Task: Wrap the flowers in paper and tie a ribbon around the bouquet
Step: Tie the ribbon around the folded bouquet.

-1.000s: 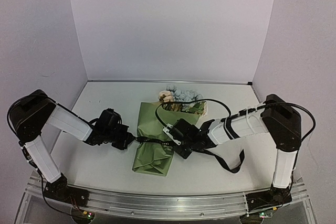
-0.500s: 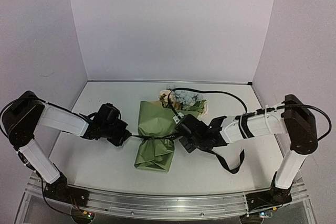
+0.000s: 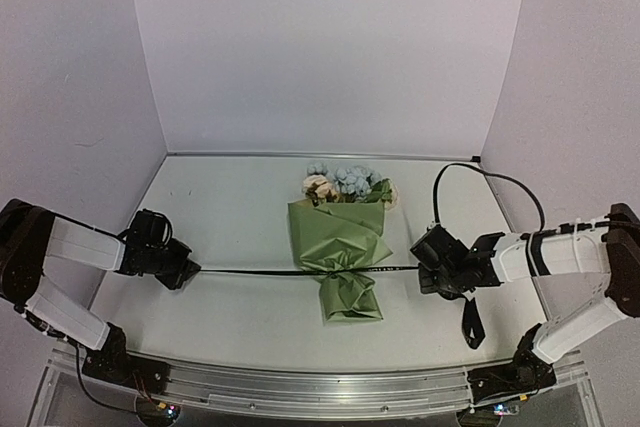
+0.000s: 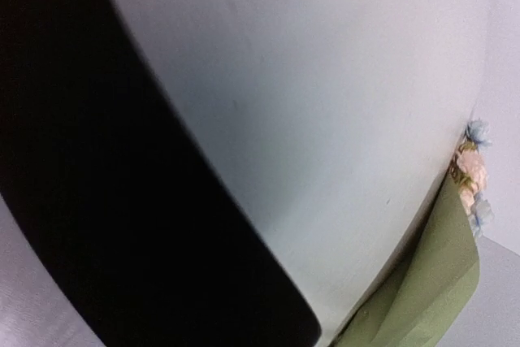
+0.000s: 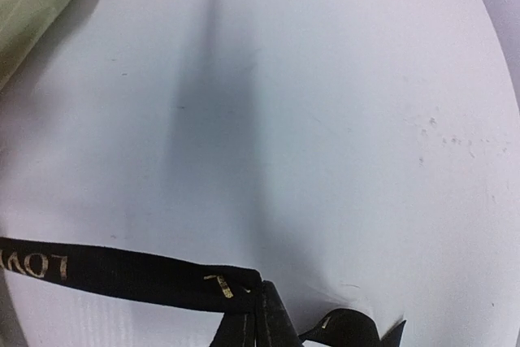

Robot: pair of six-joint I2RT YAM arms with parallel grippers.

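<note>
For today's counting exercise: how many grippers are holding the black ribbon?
2. The left gripper holds the ribbon to the left of the bouquet; the right gripper holds it to the bouquet's right. Neither is hidden.

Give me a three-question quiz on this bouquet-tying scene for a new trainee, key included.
1. True or false: the ribbon stretches straight from the left claw to the right claw.
2. The flowers point toward: A) the back wall; B) the arm bases; C) the left arm.
3. Where does the ribbon cross the bouquet?
Key: 1 true. 2 A. 3 at the pinched neck of the paper, just above its short flared tail.
</note>
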